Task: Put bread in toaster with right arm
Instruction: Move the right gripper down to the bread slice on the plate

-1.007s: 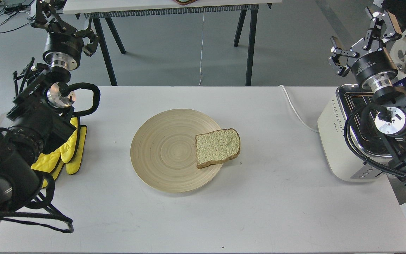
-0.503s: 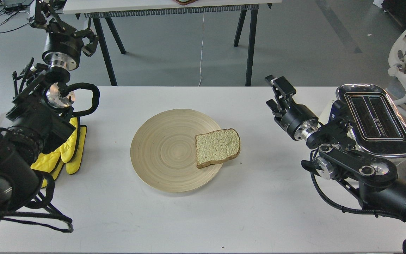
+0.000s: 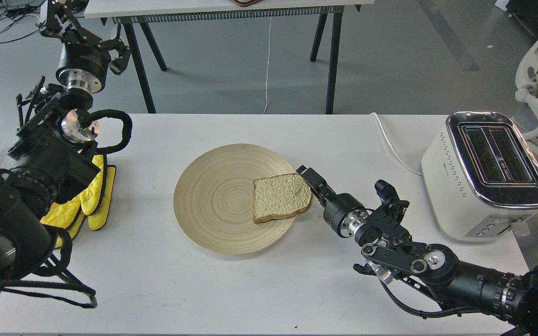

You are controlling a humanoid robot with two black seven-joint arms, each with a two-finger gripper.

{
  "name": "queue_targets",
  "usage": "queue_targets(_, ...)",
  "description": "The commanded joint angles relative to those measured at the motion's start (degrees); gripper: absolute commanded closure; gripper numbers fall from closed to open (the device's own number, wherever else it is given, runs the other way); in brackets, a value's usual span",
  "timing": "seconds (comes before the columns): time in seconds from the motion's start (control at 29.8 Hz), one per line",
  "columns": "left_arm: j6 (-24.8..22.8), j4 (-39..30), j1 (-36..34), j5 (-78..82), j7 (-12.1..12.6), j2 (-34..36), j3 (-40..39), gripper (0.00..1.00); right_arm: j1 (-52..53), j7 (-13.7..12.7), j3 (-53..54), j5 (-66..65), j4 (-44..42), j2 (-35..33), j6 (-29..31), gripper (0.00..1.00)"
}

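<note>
Bread on wooden plate; right claw touching crust, spread unclear; toaster slots empty.

Right hand at the bread's edge on wooden plate, toaster at table's right

Grey floor lay behind the white table; second black-legged table stood beyond it, probably an office chair to its right.

The bread lies on the plate's right edge, toaster far right, gloves left.
</note>
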Motion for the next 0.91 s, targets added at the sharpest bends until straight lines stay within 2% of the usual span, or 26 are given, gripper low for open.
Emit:
queue_targets(0.0,0.0,0.0,0.0,0.0,0.0,-0.1,0.0,0.0,0.2,-0.6,-0.1,0.0,-0.1,0.1,0.1,0.34)
queue_targets(0.4,0.0,0.0,0.0,0.0,0.0,-0.2,-0.1,0.0,-0.1,-1.7,-0.1,0.4,-1.4,0.3,0.7,0.41)
queue_targets(0.57,0.0,0.0,0.0,0.0,0.0,-0.2,-0.1,0.0,-0.1,-1.9,-0.1,0.4,-1.4,0.7,1.6,0.59)
queue_targets(0.74,0.0,0.0,-0.1,0.0,0.0,-0.2,-0.1,0.0,-0.1,-2.0,-0.6,0.4,-1.4,1.1,1.8,0.63)
queue_targets(0.87,0.0,0.0,0.0,0.0,0.0,-0.2,-0.1,0.0,0.2,-2.0,-2.6,0.4,-1.4,1.3,1.8,0.77)
